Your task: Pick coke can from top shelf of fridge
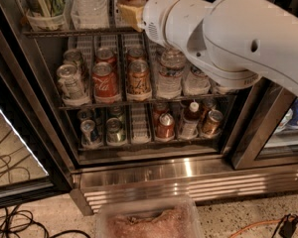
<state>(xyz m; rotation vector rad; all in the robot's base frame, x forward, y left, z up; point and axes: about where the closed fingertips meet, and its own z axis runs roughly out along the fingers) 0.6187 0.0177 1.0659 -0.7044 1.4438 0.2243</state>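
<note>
Right now, claw: the tan claw (130,13) is reaching in at the upper edge of the fridge opening, just right of a clear plastic bottle (89,4). The white wrist is covering most of it, but it is shut; I cannot tell whether it is holding anything.
Arm: the bulky white robot arm (228,38) is crossing from the right edge to the upper middle and is hiding the right rear part of the can rack.
Coke can: the red aluminium coke can with white script and a silver top (105,82) is standing upright in the front row, second lane from the left. It is sitting below and left of the claw, well apart from it.
Middle shelf surface: the grey metal wire-rack middle shelf surface with white ribbed lanes and a thin front rail (139,102) is carrying the coke can.
Neighbours: a silver-grey can (69,82) is standing just left of the coke can, a copper-brown can (139,78) just right of it, and a clear ribbed water bottle (171,72) one lane further right.
Lower rack: a second wire rack (139,144) is holding more cans and a brown bottle with a white cap (191,118).
Fridge: the stainless-steel drinks fridge with a dark frame is showing its ribbed steel base (188,185) below the racks.
Floor: a clear plastic tub with brownish contents (149,221) is sitting in front of the base, and black cables (10,222) are lying at the lower left.
</note>
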